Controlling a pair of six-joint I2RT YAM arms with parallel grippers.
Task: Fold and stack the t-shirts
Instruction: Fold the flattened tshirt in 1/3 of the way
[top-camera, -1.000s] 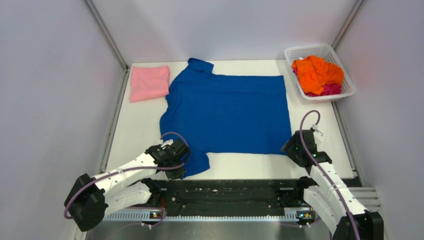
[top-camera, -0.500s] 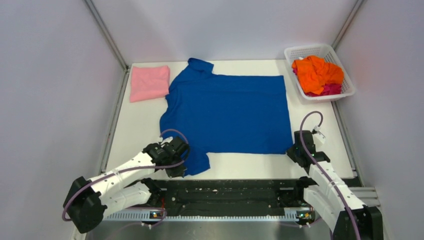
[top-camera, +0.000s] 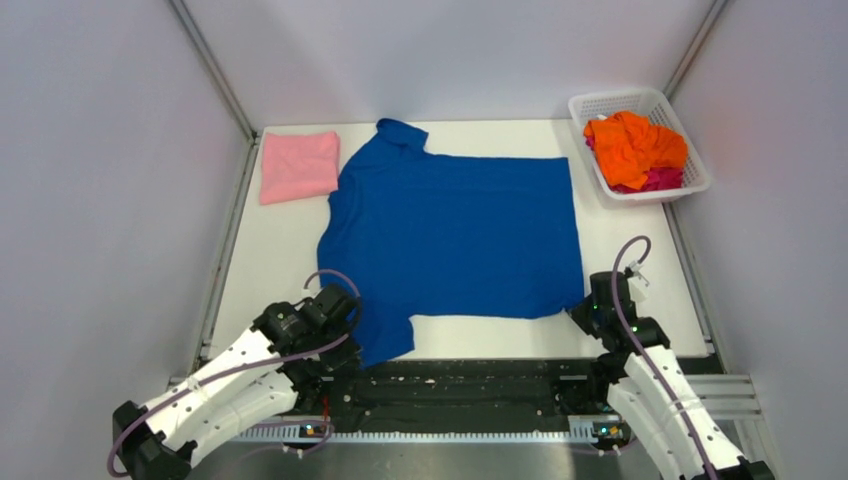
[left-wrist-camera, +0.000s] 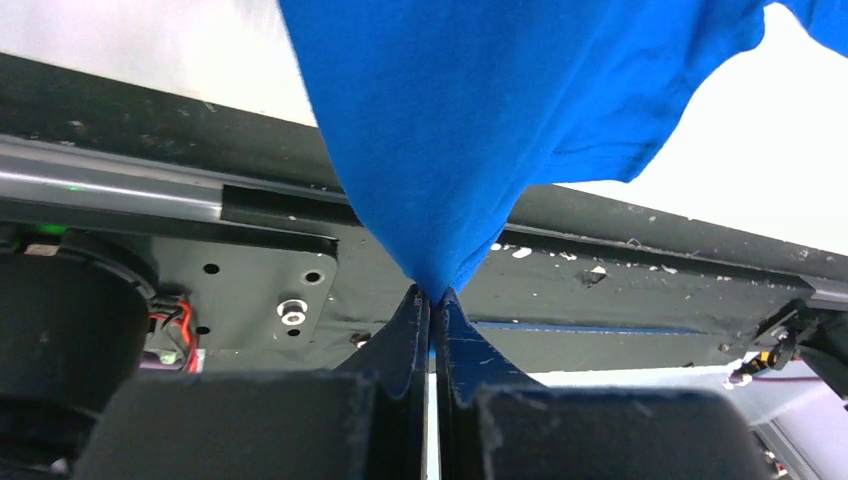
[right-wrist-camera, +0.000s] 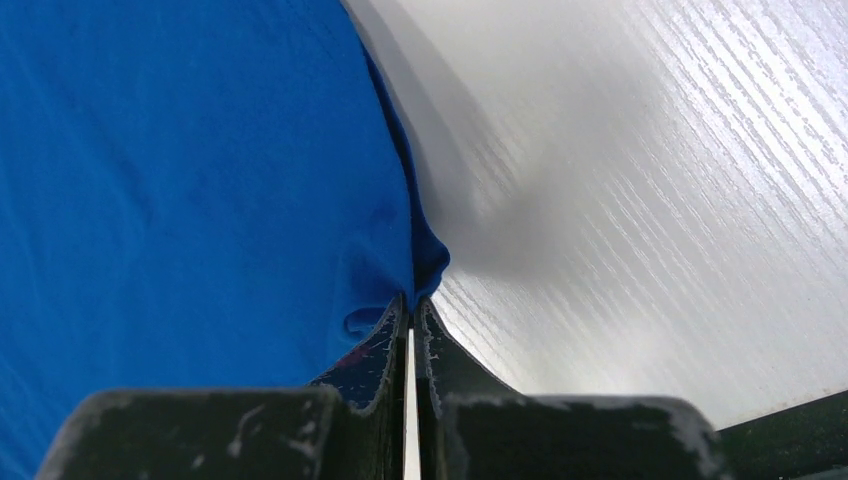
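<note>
A royal-blue t-shirt (top-camera: 455, 235) lies spread flat across the middle of the table, plain side up. My left gripper (top-camera: 347, 335) is shut on its near-left sleeve end, and in the left wrist view the cloth (left-wrist-camera: 480, 120) hangs up out of the pinched left gripper (left-wrist-camera: 433, 293). At the near-right hem corner, my right gripper (top-camera: 592, 312) is shut on the edge; the right wrist view shows the right gripper (right-wrist-camera: 411, 300) nipping the blue cloth (right-wrist-camera: 180, 180). A folded pink t-shirt (top-camera: 298, 165) rests at the far left. Orange (top-camera: 635, 148) and magenta (top-camera: 668, 180) t-shirts lie crumpled in the basket.
The white mesh basket (top-camera: 612, 97) stands at the far right corner. A black rail (top-camera: 460, 385) with the arm bases runs along the near edge, under the held sleeve. Grey walls enclose the table on three sides.
The right gripper closed on the hem corner. Both arms drew back toward the near edge, dragging the blue shirt's near side slightly closer.
</note>
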